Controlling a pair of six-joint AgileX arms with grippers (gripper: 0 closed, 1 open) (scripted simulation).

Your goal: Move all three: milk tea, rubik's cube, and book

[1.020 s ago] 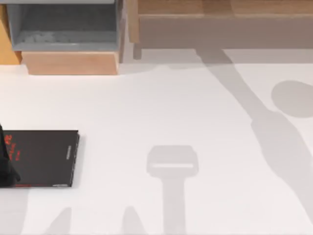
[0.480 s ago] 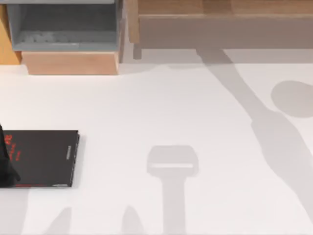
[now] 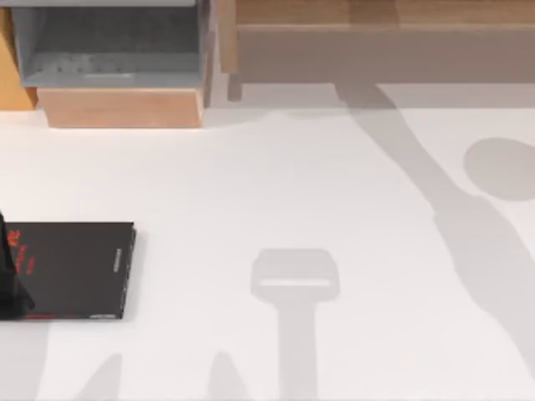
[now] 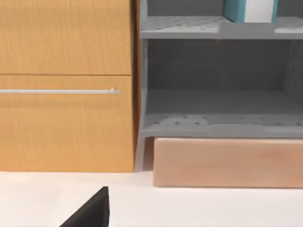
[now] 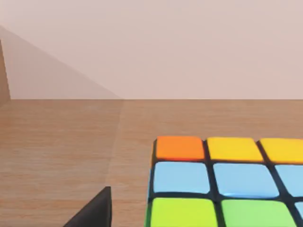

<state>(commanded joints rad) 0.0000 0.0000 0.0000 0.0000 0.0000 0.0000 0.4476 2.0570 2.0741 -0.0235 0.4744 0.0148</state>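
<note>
**Left arm.** In the top view the left arm (image 3: 10,284) stood at the left edge of the worktop (image 3: 276,184), overlapping the near left corner of a thin black book (image 3: 75,269) with red lettering that lay flat there. In the left wrist view, a dark part of the left tool (image 4: 92,213) showed over the white worktop. Whether this tool was spread or pressed together could not be told. Beyond it, a pale wooden block (image 4: 227,161) rested on the worktop below a grey shelf unit (image 4: 213,125), with a wooden cabinet (image 4: 66,123) and its metal handle (image 4: 57,91) just beside the unit. The book (image 4: 250,9), teal with white page edges, stood on the upper board of the grey shelf unit.

**Right arm.** In the right wrist view, a dark part of the right tool (image 5: 94,213) showed nearest the camera. Its state could not be told. The rubik's cube (image 5: 222,182) rested just beside it on a wooden surface (image 5: 66,142), showing orange, yellow, blue and green tiles. A plain pale wall (image 5: 165,42) rose behind that surface.
</note>
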